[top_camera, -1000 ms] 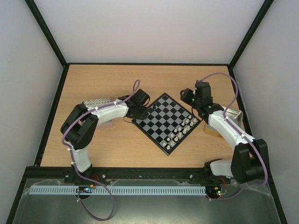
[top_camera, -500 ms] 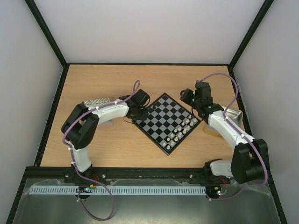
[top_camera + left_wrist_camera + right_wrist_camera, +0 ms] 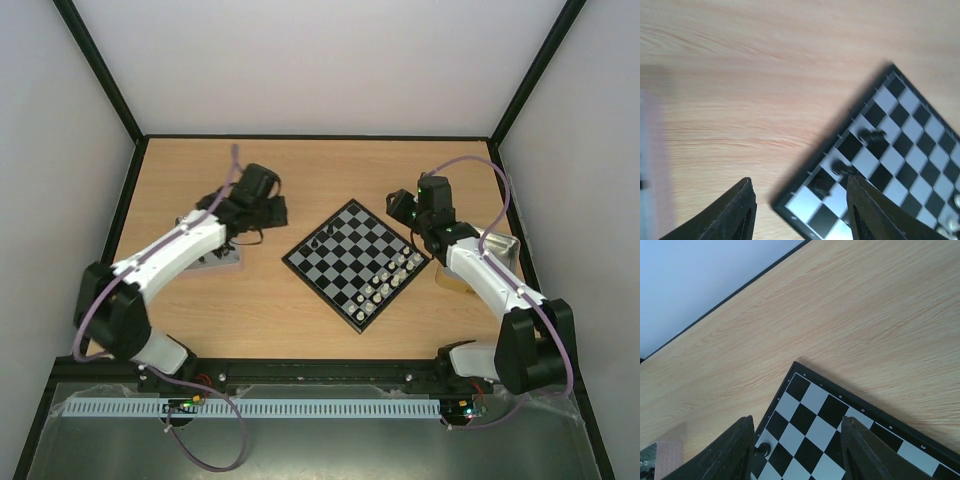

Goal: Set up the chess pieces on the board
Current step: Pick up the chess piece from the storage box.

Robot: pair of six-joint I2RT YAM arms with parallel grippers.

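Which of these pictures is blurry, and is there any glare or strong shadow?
Left wrist view: blurred all over, the board and its black pieces smeared. Right wrist view: sharp wood grain and squares, a soft shadow along the board's rim. Top external view: even light, no glare on the table, only faint shadows.

Left jaws opened, pulled back from board (image 3: 345, 252).

Overhead view, close wrist views, sharing board (image 3: 358, 262)
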